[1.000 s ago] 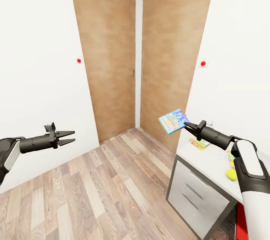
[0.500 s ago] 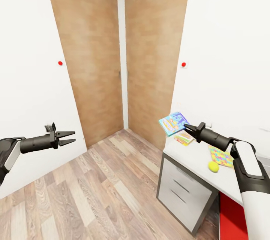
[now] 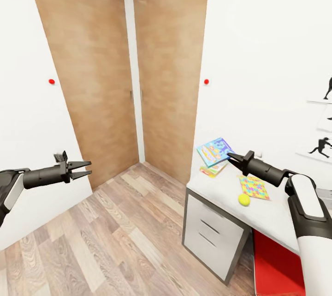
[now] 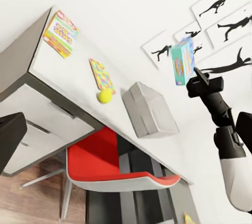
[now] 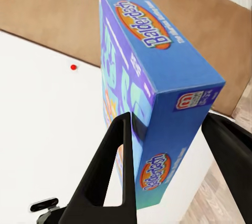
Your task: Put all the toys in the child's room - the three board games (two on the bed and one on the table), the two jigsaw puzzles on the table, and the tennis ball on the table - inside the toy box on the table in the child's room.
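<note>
You're facing the wardrobe doors (image 3: 115, 79) in the corner, with the table (image 3: 267, 213) off to your right. The toy box (image 4: 149, 109) sits further along it, past the jigsaw puzzle (image 3: 254, 187) and tennis ball (image 3: 244, 199). Your right gripper (image 3: 232, 157) is clamped on the blue board game (image 3: 214, 150), carried high so it clears the tabletop. Left gripper (image 3: 85, 169) is spread and empty, parked wide, I'd guess to stay clear.
</note>
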Robot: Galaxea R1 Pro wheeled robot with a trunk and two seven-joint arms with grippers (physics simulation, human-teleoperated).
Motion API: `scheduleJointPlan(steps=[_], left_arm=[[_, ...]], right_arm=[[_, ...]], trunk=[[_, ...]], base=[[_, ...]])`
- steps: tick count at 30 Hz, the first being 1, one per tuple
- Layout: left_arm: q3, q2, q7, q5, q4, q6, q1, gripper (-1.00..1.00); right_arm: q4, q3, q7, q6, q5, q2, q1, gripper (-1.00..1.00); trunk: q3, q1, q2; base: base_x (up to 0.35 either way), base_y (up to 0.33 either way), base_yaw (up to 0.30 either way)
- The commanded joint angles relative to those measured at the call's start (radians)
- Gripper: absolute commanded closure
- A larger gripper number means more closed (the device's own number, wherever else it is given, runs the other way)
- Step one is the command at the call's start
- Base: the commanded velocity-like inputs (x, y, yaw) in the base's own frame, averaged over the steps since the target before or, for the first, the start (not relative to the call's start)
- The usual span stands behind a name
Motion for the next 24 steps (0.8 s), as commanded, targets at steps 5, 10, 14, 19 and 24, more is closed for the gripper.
scheduleJointPlan(steps=[5,10,14,19,24], left_arm=[[-0.004,-0.014,0.005,-0.003,-0.042,0.009,-0.042,-1.00],[-0.009,-0.136,0.117,-0.077,-0.027,0.009,-0.204,-1.00],[-0.010,-0.261,0.262,-0.130,0.146,0.009,-0.369,-1.00],[-0.009,-0.311,0.393,-0.143,0.369,0.009,-0.467,-1.00],[-0.006,-0.307,0.403,-0.139,0.393,0.009,-0.476,-1.00]], right_arm=[[0.000,-0.022,0.010,0.005,0.004,0.000,-0.001,1.00],[-0.002,-0.024,0.009,0.005,0.005,0.001,-0.001,1.00],[-0.003,-0.025,0.008,0.003,0.006,0.001,-0.001,1.00],[-0.003,-0.025,0.008,0.005,0.007,0.000,-0.001,1.00],[-0.001,-0.025,0.008,0.005,0.006,-0.010,-0.001,1.00]], trunk=[[0.005,0.001,-0.002],[0.012,0.001,-0.002],[0.018,0.001,-0.002],[0.026,0.001,-0.002],[0.033,0.001,-0.002]], base=[[0.000,0.000,-0.143],[0.000,0.000,-0.097],[0.000,0.000,-0.080],[0.000,0.000,-0.077],[0.000,0.000,-0.077]])
